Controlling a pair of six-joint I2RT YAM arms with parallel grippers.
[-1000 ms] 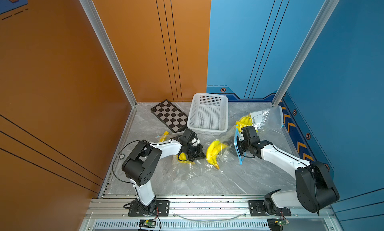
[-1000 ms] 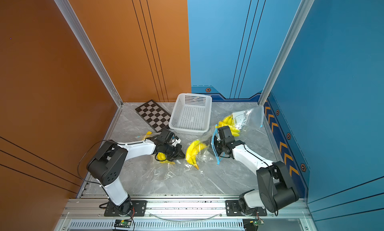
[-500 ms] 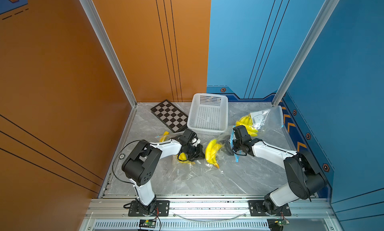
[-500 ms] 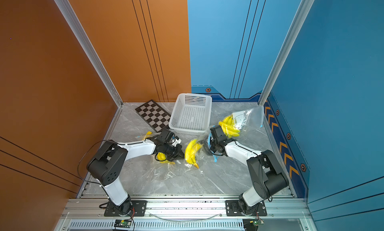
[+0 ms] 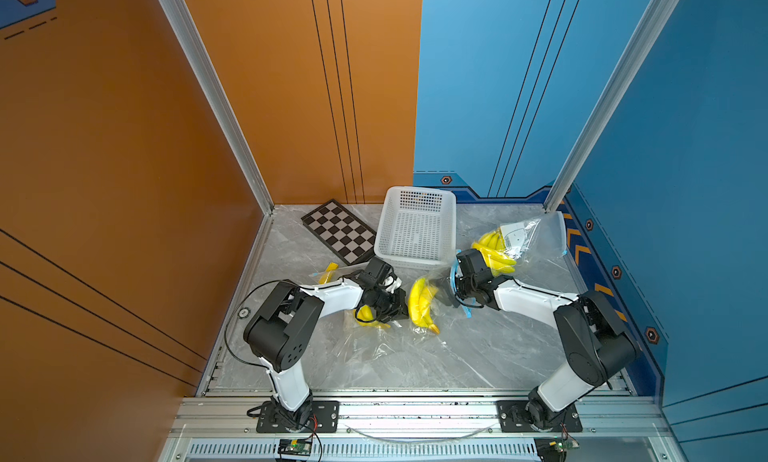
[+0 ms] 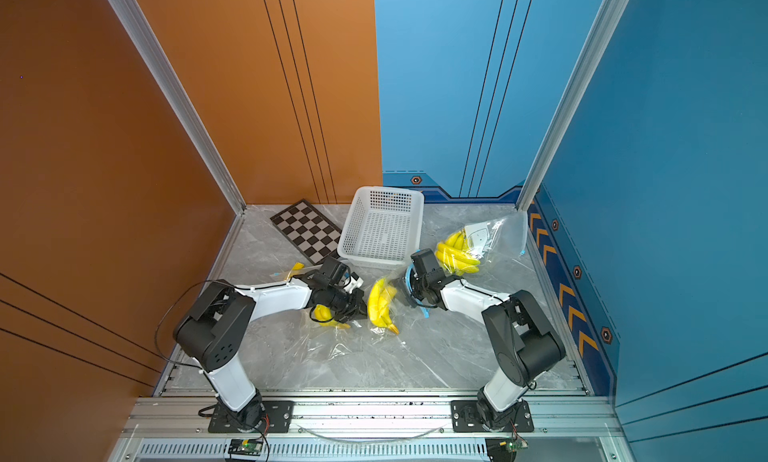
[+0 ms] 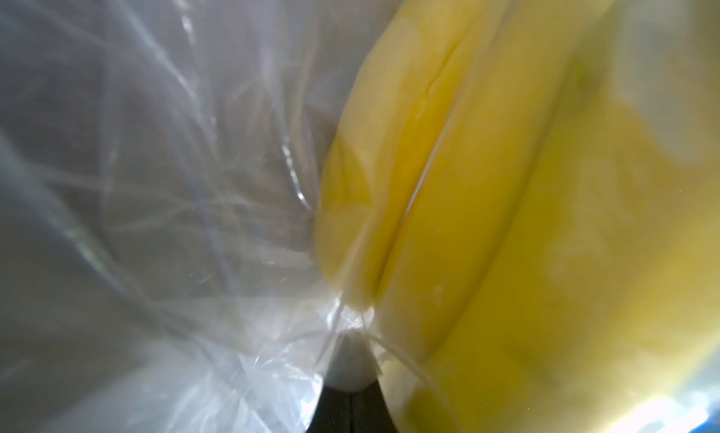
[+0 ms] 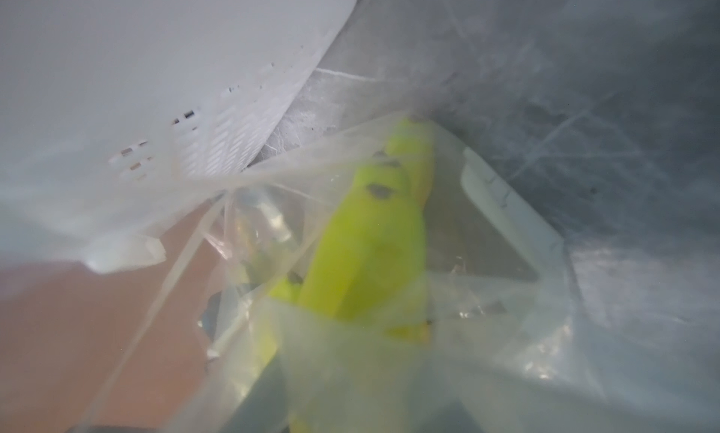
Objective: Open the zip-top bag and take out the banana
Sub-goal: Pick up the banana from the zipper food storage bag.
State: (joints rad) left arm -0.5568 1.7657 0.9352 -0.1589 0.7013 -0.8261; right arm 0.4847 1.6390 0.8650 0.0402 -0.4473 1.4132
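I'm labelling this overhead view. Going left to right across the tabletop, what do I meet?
Chessboard → left end effector, pinching the zip-top bag → banana bunch inside that bag → right end effector → second bagged banana bunch. The white basket is omitted: it overlaps several.

The yellow banana bunch lies mid-frame inside the crumpled, clear zip-top bag. The blue zip is on its right.

White perforated plastic basket sits just past both jaws on the far side, roughly between them. A dark flat checkerboard lies beyond the left jaws, one corner right up against the basket. It's all on a grey marble-look surface.
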